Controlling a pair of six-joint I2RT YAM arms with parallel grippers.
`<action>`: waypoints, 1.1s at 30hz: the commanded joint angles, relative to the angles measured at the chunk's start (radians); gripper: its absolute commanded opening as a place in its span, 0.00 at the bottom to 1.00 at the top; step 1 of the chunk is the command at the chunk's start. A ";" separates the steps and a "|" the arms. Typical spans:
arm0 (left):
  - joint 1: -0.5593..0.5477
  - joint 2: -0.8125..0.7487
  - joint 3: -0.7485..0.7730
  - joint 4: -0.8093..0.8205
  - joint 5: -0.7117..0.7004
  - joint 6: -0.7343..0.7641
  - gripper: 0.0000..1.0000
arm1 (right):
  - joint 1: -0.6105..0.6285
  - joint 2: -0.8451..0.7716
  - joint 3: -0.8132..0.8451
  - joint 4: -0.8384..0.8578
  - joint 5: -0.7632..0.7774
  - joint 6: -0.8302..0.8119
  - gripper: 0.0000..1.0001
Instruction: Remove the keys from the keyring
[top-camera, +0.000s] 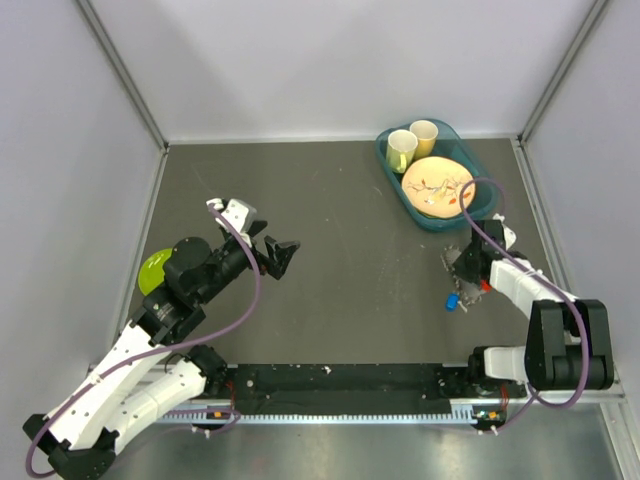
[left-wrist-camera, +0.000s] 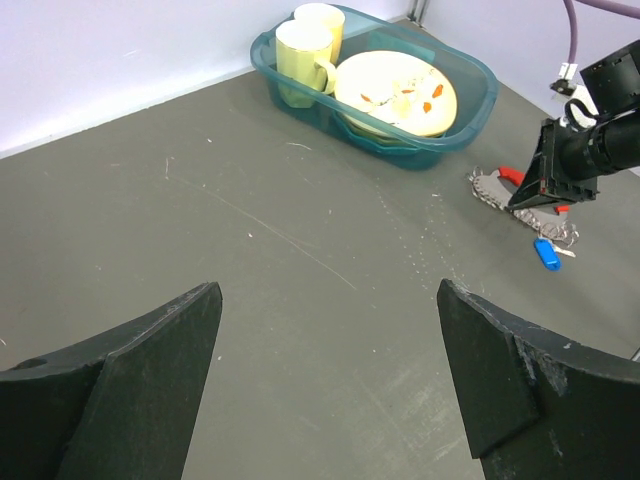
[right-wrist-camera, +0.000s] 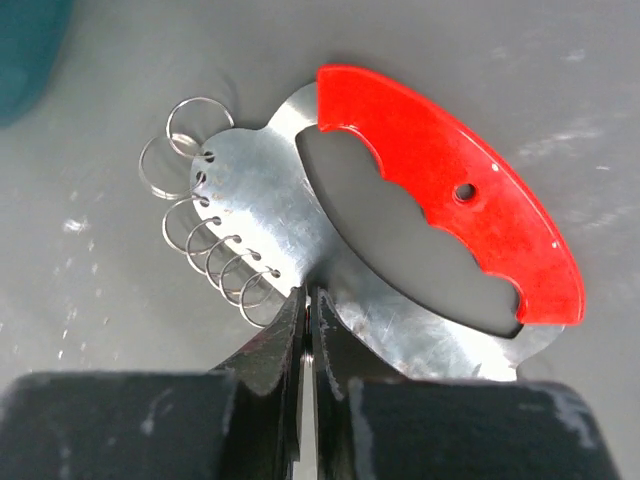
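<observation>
The key holder is a flat silver metal piece with a curved red plastic handle. Several thin wire keyring loops are threaded through holes along its edge. My right gripper is shut on the silver edge just beside the loops. In the top view it sits low over the table at the right, with the blue-headed key just in front of it. The left wrist view shows the blue head and the red handle. My left gripper is open, empty and a little left of centre.
A teal tub at the back right holds two yellow cups and a patterned plate. A lime green object lies behind the left arm. Grey walls close in the table on three sides.
</observation>
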 joint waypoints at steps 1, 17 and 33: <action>-0.003 -0.003 0.021 0.036 -0.007 0.003 0.94 | 0.013 0.001 -0.022 0.066 -0.204 -0.124 0.00; -0.003 0.049 -0.028 -0.030 -0.152 -0.237 0.87 | 0.470 -0.093 -0.039 0.202 -0.333 -0.146 0.00; 0.001 0.314 -0.305 0.261 0.137 -0.728 0.82 | 0.713 -0.074 -0.148 0.575 -0.458 -0.017 0.00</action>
